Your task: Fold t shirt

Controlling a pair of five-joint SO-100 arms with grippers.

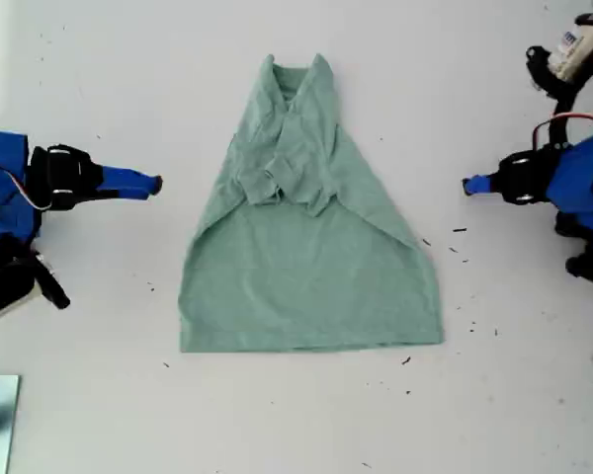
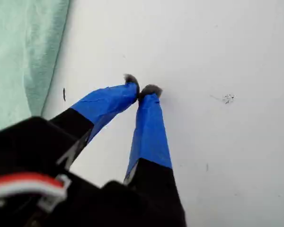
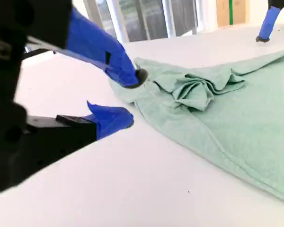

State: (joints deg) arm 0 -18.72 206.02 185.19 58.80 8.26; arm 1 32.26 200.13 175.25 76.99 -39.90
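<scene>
Blue claw tips up close: my second claw hangs with its tips apart just beside the t shirt, touching nothing. That shirt lies mid-tabletop, sleeves folded inward and bunched below the collar. My first claw is pinched together, empty, just off the shirt's edge.

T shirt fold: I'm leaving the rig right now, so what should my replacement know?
My first pincer: shut, empty, over bare table beside the t shirt.
My second pincer: open, empty, at the shirt's slanted edge, not gripping it.
T shirt: mid-table, collar toward the exterior view's top.
Done: both sleeves folded inward, bunched over the chest.
Left: probably fold the hem up toward the collar.
</scene>
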